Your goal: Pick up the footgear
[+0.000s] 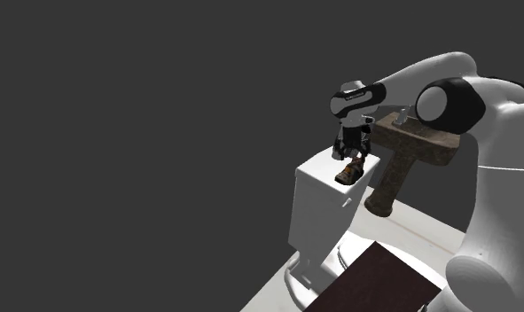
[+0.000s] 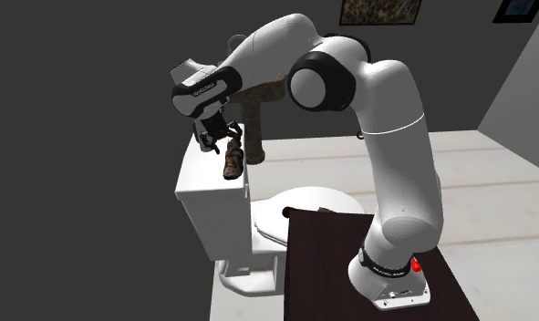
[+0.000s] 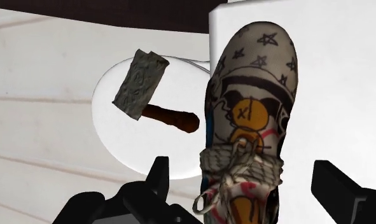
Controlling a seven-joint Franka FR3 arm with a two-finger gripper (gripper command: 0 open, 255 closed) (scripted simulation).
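Wrist view: the shoe [image 3: 251,108], a printed lace-up with stars on its toe, lies flat on the white toilet tank's lid [image 3: 336,76], directly below the gripper [image 3: 240,167]. Its long axis runs away from the hand, toe farthest. The jaws are released and straddle the laced part across its width, touching neither side. A straight descent looks like the next move.

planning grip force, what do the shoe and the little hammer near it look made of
Shoe: probably canvas or a similar cloth, matte, printed with stars and a cartoon face, with cord-like laces.
Hammer: the head looks like rough grey stone, mottled and dull. The handle is dark brown with a slight sheen, perhaps wood.
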